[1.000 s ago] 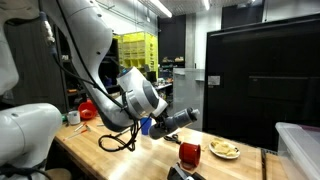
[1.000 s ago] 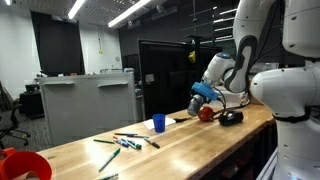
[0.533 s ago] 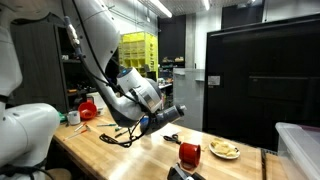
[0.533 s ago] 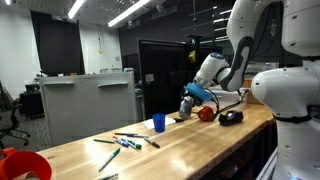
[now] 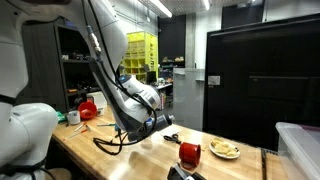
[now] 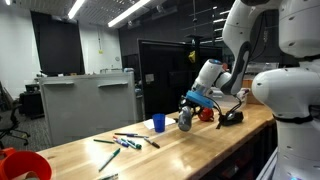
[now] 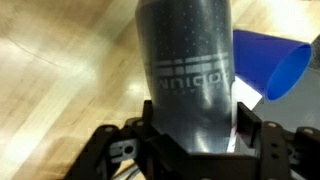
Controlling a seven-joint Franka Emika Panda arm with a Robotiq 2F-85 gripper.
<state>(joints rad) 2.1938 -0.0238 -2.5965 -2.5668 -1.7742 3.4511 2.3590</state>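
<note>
Workshop with black cabinets at the back and a long wooden bench across the front. Toward the bench's far end the gripper has its fingers closed against both sides of a dark bottle, pinching it near its upper end. The bottle is tilted well over, low over the wood; whether its base touches the bench I cannot tell. A blue cup stands just beside it on the right in the wrist view, apparently not touching.

The bottle looks stiff and smooth, so it will likely slide in the pads if the squeeze is slack, while a thin wall might dent under a hard one. Its weight hangs on whether it is full, which is hidden. The best hold seems to be across the round body, above the lettering, where the fingers sit now.

It is a matt charcoal cylinder with straight sides and one band of pale block letters, reading PODIUM
</note>
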